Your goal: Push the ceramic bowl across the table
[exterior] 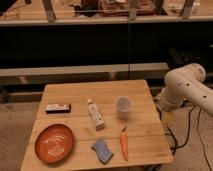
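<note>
The ceramic bowl [54, 143], a wide shallow orange-red dish with pale rings inside, sits at the front left corner of the light-wood table [105, 91]. My gripper is in view. The white arm [186, 86] shows, beyond the table's right edge, running off the right side of the picture. Nothing touches the bowl.
On the table are a small dark box [58, 107] behind the bowl, a white tube [96, 115] in the middle, a translucent plastic cup [123, 106], an orange carrot [124, 142] and a blue sponge [102, 150]. A dark shelf wall stands behind.
</note>
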